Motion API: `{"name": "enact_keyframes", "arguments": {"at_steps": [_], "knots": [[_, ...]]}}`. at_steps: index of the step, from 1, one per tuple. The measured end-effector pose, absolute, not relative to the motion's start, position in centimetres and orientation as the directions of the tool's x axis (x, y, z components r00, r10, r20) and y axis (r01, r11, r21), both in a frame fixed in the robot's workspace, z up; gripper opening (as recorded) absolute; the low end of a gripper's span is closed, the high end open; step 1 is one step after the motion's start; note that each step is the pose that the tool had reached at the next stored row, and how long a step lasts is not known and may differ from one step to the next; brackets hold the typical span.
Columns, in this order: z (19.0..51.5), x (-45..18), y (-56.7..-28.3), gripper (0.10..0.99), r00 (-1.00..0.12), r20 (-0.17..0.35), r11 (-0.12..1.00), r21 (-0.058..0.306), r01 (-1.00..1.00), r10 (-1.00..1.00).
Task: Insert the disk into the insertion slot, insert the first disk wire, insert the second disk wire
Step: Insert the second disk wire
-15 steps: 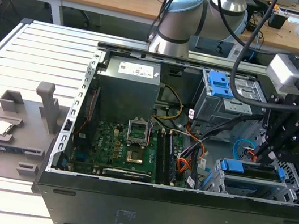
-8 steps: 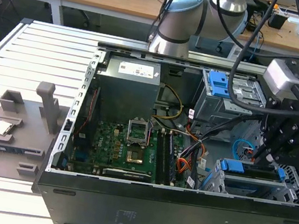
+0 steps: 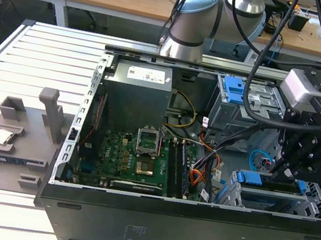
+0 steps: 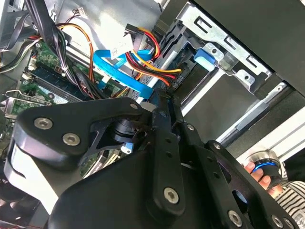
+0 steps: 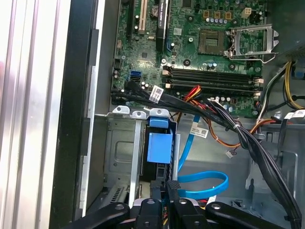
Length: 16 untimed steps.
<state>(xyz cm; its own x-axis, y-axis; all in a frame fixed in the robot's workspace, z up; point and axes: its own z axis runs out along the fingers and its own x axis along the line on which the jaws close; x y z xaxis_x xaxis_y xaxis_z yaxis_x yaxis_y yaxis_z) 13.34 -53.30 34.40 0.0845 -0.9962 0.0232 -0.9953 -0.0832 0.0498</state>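
Gripper (image 3: 279, 171) hung over the cage (image 3: 270, 200), disk (image 3: 269, 190) seated at the case's corner; fingers looked closed on something thin. Wire step underway; connector alignment needed.

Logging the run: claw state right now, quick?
Claw: shut, fingers closed on something thin at the insertion slot.

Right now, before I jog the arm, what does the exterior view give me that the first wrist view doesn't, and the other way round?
Exterior view: the grey moulded fixture tray on the white slatted table, and the silver box-shaped power supply. First wrist view: white paper tags on the black cable bundle. Both: the green motherboard, the black gripper, and the bright blue plastic caddy sitting in the silver sheet-metal drive cage.
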Motion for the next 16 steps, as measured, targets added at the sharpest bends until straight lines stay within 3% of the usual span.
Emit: {"name": "enact_keyframes", "arguments": {"at_steps": [16], "knots": [[33.71,13.34,-53.62,0.165,0.077,0.013,-0.076,0.049,-0.996,-0.997]]}}
